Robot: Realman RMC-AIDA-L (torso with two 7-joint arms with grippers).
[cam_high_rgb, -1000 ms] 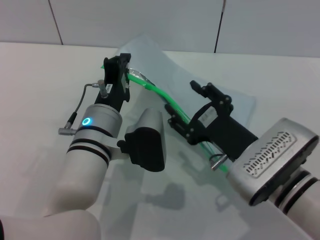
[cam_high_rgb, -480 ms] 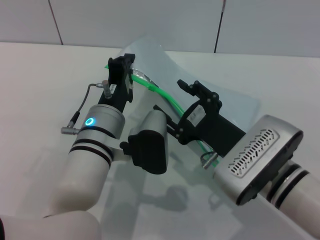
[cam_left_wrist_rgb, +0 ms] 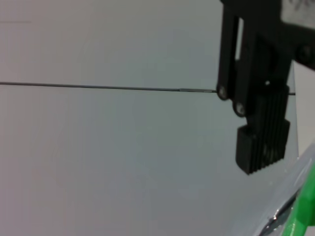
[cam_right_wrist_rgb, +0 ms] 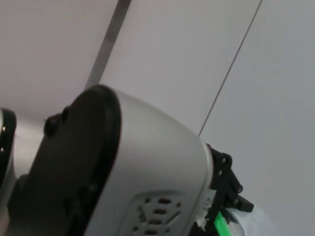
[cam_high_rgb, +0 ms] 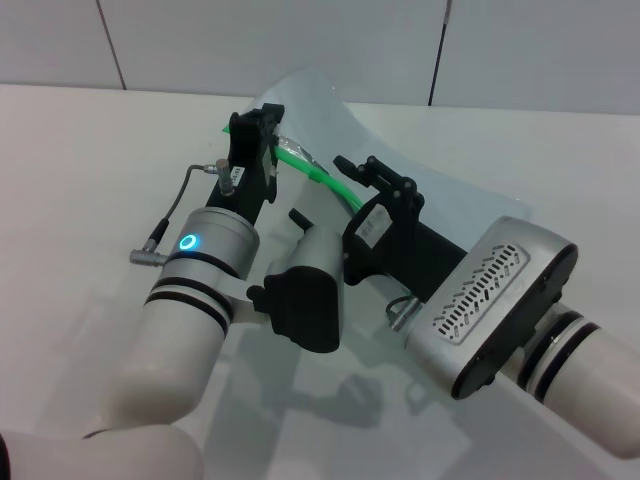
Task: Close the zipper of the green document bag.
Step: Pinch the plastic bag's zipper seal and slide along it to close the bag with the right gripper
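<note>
The green document bag (cam_high_rgb: 325,105) is a translucent pale pouch on the white table, with its far corner lifted. My left gripper (cam_high_rgb: 256,120) is shut on that raised corner; one ribbed finger (cam_left_wrist_rgb: 261,142) shows in the left wrist view. The zipper (cam_high_rgb: 330,180) runs as a bright green strip from that corner toward my right arm. A small silvery slider tab (cam_left_wrist_rgb: 275,222) lies close to the left gripper. My right gripper (cam_high_rgb: 320,188) is open, one finger on each side of the green strip, a short way from the left gripper. The zipper's near part is hidden under the right arm.
The white table (cam_high_rgb: 90,150) spreads out on all sides, and a panelled wall (cam_high_rgb: 300,40) stands behind it. A grey cable (cam_high_rgb: 172,205) loops off my left wrist. In the right wrist view the left arm's casing (cam_right_wrist_rgb: 108,167) is very near.
My right gripper has moved up along the green strip toward the left gripper. The left gripper has shifted slightly right, holding the bag's corner.
</note>
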